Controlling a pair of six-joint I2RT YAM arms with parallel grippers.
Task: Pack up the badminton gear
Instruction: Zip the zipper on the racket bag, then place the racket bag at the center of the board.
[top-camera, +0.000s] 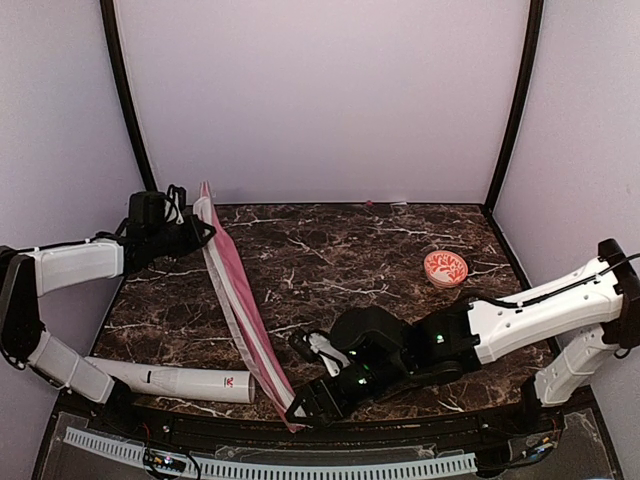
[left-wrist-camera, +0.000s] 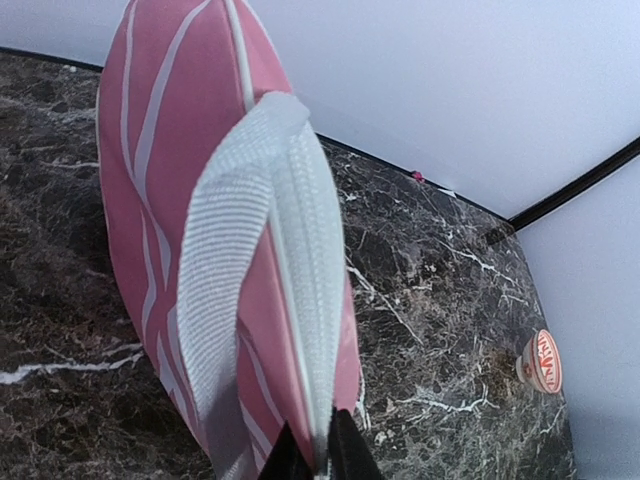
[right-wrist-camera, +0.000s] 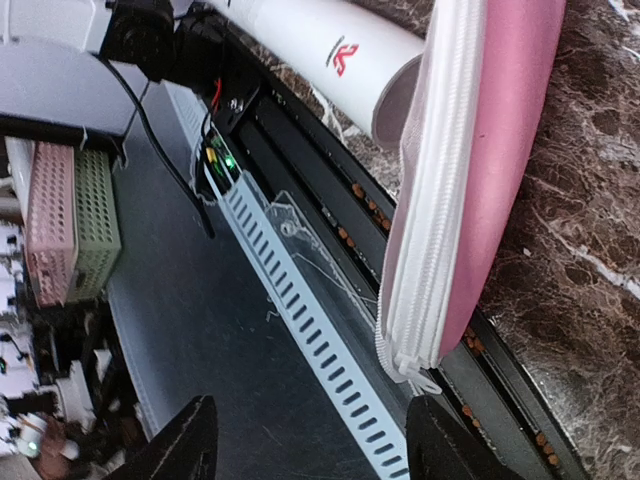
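- Left fingers (left-wrist-camera: 348, 455): together, pinched on the white webbing strap (left-wrist-camera: 250, 250) at the broad end of the pink bag (left-wrist-camera: 160, 180). That end is held up on its edge.
- Right fingers (right-wrist-camera: 190, 445): apart, gripping nothing. The bag's narrow end and its white zip (right-wrist-camera: 425, 250) sit just at 12 o'clock of the gap, poking past the near rim of the counter (top-camera: 370, 240).
- From above, the bag runs across the counter from about 10 o'clock down to 6 o'clock, one arm at each end.
- Tube (top-camera: 185, 380): on its side at 7 o'clock, one end just beside the bag.
- Round red-patterned cap (top-camera: 445, 268): at 3 o'clock, well apart from everything else.

Handling, my guess:
- The bag looks like soft, light fabric, so it is likely to sag in the middle if lifted by one end. The strap and the stitched zip seam are the firm places to pinch. The flat panels would probably just bunch.
- The tube looks stiff, light and smooth, and will roll. It is best taken across the barrel near mid-length.

Count:
- Bag: one.
- Tube: one.
- Cap: one.
- Rackets: none in sight.
- Shuttlecocks: none in sight.
- I cannot tell whether any rackets or shuttlecocks are already inside the bag or tube.
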